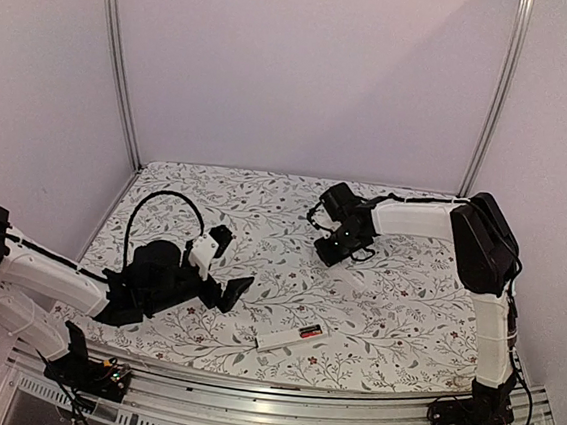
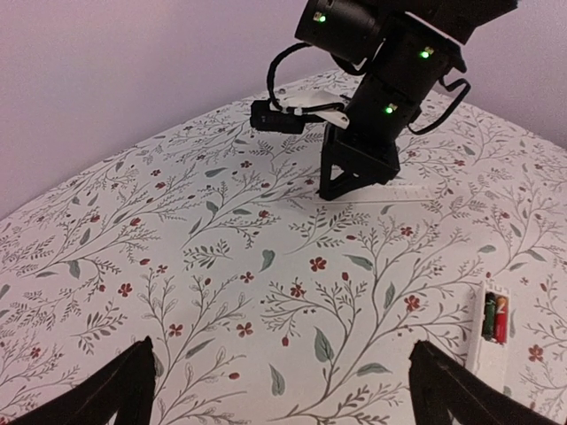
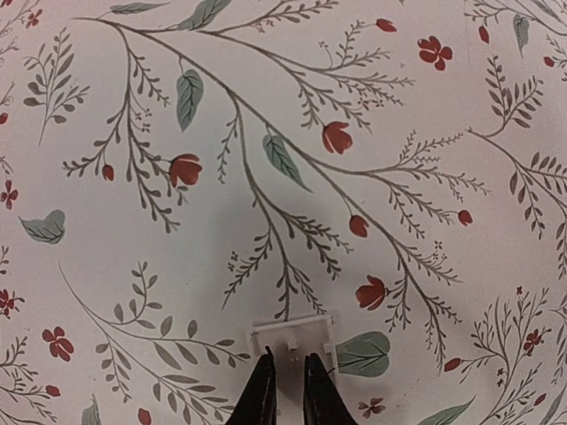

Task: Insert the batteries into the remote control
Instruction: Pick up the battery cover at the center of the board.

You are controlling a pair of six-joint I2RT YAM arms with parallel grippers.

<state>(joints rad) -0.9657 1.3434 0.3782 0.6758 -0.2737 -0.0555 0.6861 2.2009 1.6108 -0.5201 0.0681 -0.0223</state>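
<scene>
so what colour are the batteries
The batteries: one red, one dark; clearest in left wrist view.

Two robot arms reach over a table [image 1: 404,315] draped in floral-print cloth, framed by metal posts [image 1: 117,66] and pale walls. The left arm [image 1: 56,281] lies low across the near left corner, its left gripper [image 1: 230,266] spread wide above the cloth. The right arm [image 1: 492,293] rises from the near right corner and bends leftwards, its right gripper [image 1: 338,246] angled down at the far middle. The white remote control [image 1: 276,341] lies aslant near the front edge, a red battery [image 1: 310,333] showing at its right end
</scene>
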